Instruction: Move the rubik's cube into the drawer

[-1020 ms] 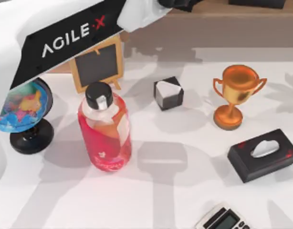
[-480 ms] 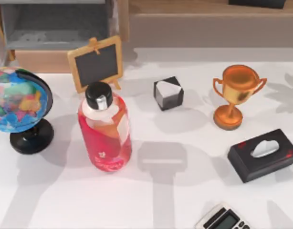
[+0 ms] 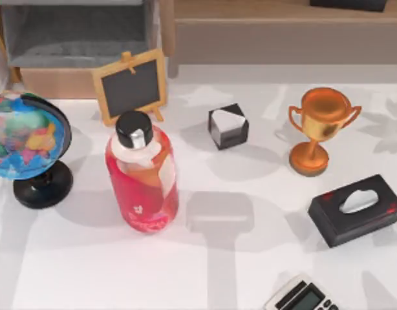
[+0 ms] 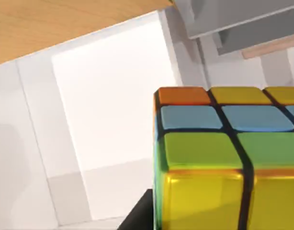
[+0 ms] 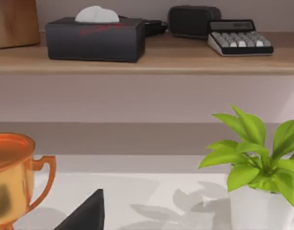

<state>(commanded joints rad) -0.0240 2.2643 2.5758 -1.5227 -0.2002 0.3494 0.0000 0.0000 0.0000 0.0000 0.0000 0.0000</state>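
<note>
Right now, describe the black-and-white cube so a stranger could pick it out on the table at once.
Find the tall red bottle near the table's middle in the top view, then the gold trophy to its right. Between them, apart from both, sits the black-and-white cube: small, dark with white faces, unlike the flat black tissue box.

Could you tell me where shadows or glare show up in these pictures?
Top view: broad soft grey shadows cross the white table, the bottle glints. Left wrist view: the rubik's cube has a glossy sheen on its yellow tiles. Right wrist view: leaf shadows beside the plant.
</note>
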